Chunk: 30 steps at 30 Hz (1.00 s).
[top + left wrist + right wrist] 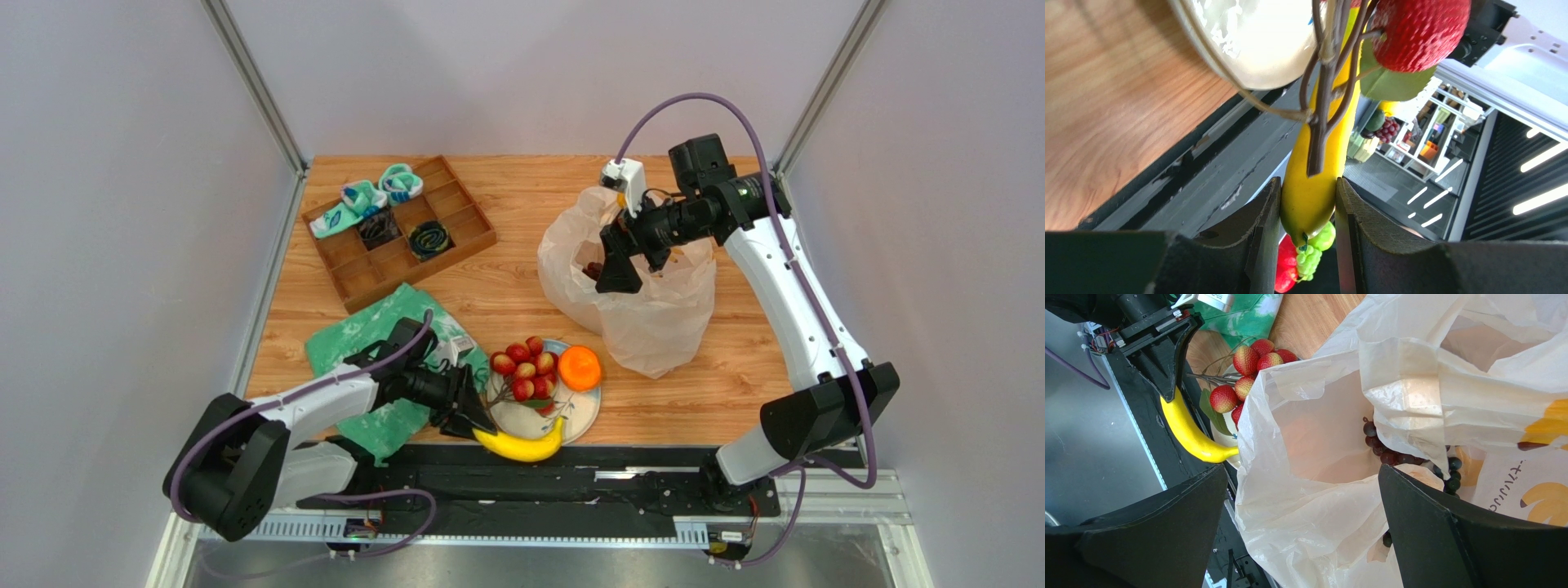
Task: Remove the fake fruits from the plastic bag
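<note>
The plastic bag [656, 306] stands open at the right of the table. My right gripper [616, 272] hangs over its mouth, open wide, with the bag's crinkled film [1315, 496] between its fingers. A dark purple grape bunch [1389, 452] lies inside the bag. On the white plate [586, 410] rest the red ball cluster [525, 368] and the orange [579, 368]. My left gripper [476, 419] is shut on one end of the yellow banana [1310, 190], which it holds up at the plate's near rim [1247, 67] in front of the cluster's brown stems [1324, 92].
A green-white cloth [374, 349] lies left of the plate under my left arm. A wooden compartment tray [399, 227] with small items sits at the back left. The black rail [589, 472] runs along the table's near edge, just below the banana.
</note>
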{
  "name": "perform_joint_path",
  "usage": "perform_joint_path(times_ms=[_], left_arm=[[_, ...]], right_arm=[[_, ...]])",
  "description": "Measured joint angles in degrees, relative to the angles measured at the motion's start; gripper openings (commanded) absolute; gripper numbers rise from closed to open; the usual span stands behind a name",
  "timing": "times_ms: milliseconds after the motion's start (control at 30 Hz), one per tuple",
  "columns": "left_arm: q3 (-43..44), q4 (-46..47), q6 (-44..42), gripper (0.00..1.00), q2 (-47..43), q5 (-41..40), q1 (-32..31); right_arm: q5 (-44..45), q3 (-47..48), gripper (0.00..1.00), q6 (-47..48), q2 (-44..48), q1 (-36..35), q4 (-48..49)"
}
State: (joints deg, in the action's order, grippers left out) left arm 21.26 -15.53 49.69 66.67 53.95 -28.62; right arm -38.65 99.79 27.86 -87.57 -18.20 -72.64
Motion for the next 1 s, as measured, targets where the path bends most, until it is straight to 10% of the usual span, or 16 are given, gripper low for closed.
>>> perform_joint_path(times_ms=[500, 800, 833, 1000], left_arm=[[-0.44, 18.21, 5.77, 0.00, 11.96, 0.87, 0.17], [1.90, 21.88, 5.92, 0.69, 18.62, -1.31, 0.09], [2.60, 20.90, 5.31, 0.89, 18.86, -1.97, 0.04], [5.05, 15.65, 3.02, 0.91, 15.02, -3.91, -0.15]], right_arm=[[-1.09, -2.08, 0.99, 0.07, -0.22, 0.00, 0.00], [-1.90, -3.74, 0.99, 0.48, -0.22, 0.00, -0.44], [-1.92, -3.74, 0.99, 0.50, -0.22, 0.00, -0.52], [-2.27, -3.72, 0.99, 0.74, -0.22, 0.00, -0.87]])
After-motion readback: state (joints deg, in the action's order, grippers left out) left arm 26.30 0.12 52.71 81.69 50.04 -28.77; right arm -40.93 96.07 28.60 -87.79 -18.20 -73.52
